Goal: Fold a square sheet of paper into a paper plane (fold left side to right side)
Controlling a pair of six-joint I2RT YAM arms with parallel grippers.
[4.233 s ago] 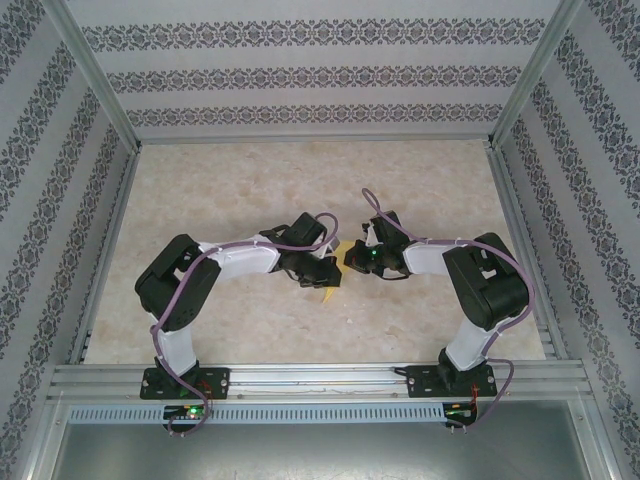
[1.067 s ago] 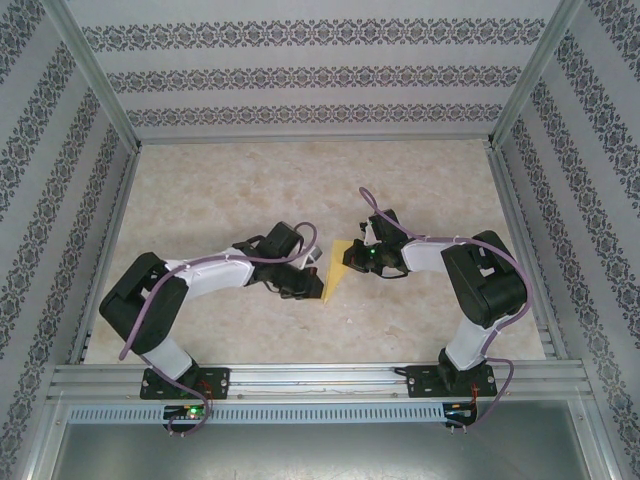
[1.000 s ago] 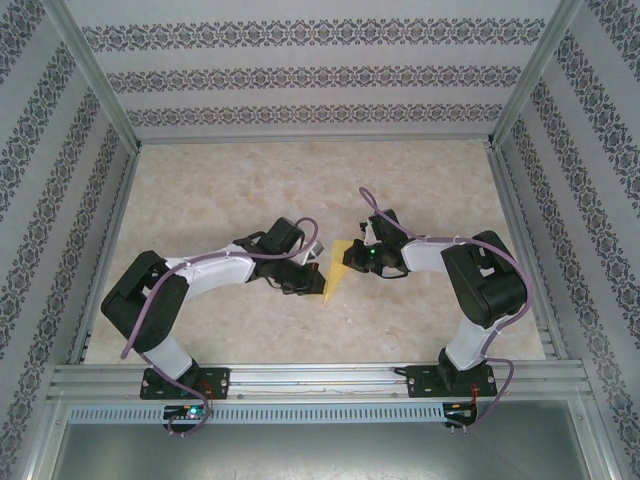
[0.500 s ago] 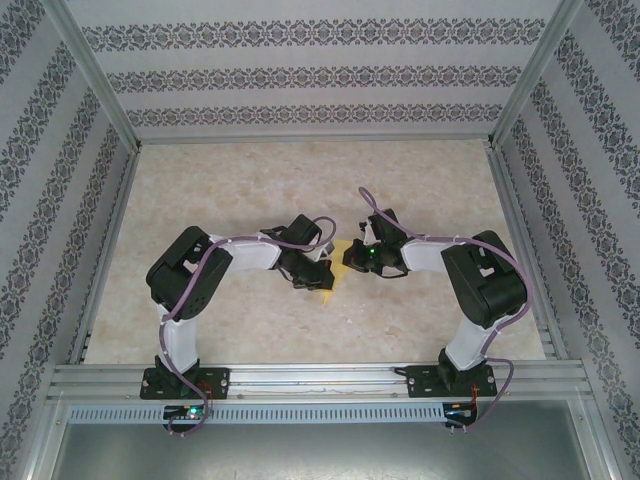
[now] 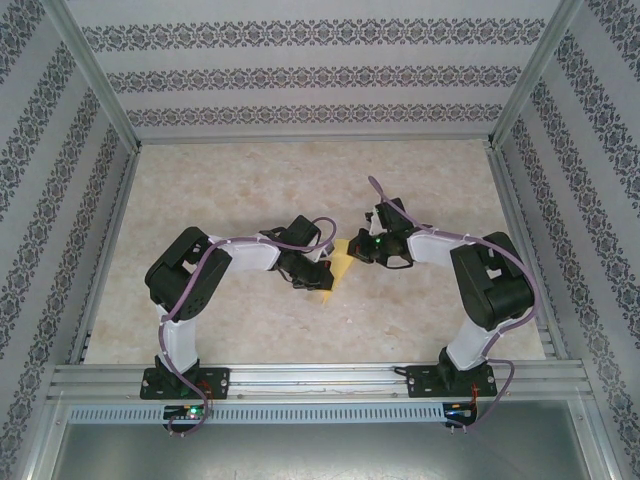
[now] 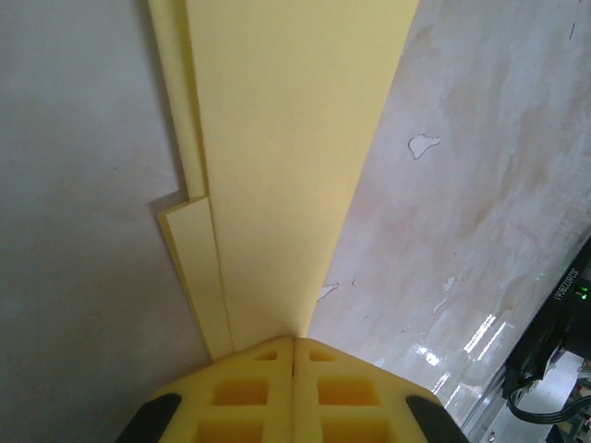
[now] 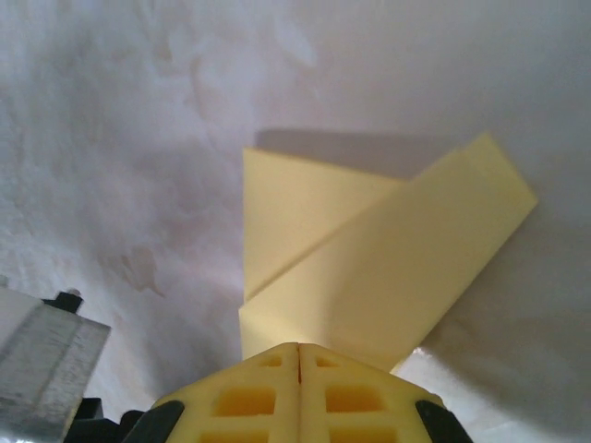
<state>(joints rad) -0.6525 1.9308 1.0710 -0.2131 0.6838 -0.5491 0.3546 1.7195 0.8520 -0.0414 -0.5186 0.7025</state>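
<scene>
The square sheet of paper [image 5: 341, 263], pale yellow, lies folded into a narrow layered shape on the table between my two grippers. My left gripper [image 5: 322, 283] is shut, its tips resting on the paper's near-left end. In the left wrist view the folded paper [image 6: 286, 166] stretches away from the closed left gripper [image 6: 294, 339], with a thinner stepped layer along its left edge. My right gripper [image 5: 358, 252] is shut at the paper's far-right end. The right wrist view has the right gripper [image 7: 298, 345] just above the paper [image 7: 369, 268], where one flap crosses diagonally over a flat layer.
The marbled tabletop [image 5: 250, 190] stretches behind and to both sides of the arms. Aluminium rails [image 5: 320, 378] run along the near edge and the sides. Patterned walls [image 5: 320, 75] close in the back and both flanks.
The left arm has swung in from the lower left, its elbow raised, and its gripper is back on the paper. The right gripper has shifted slightly up and right, baring more paper between them.
</scene>
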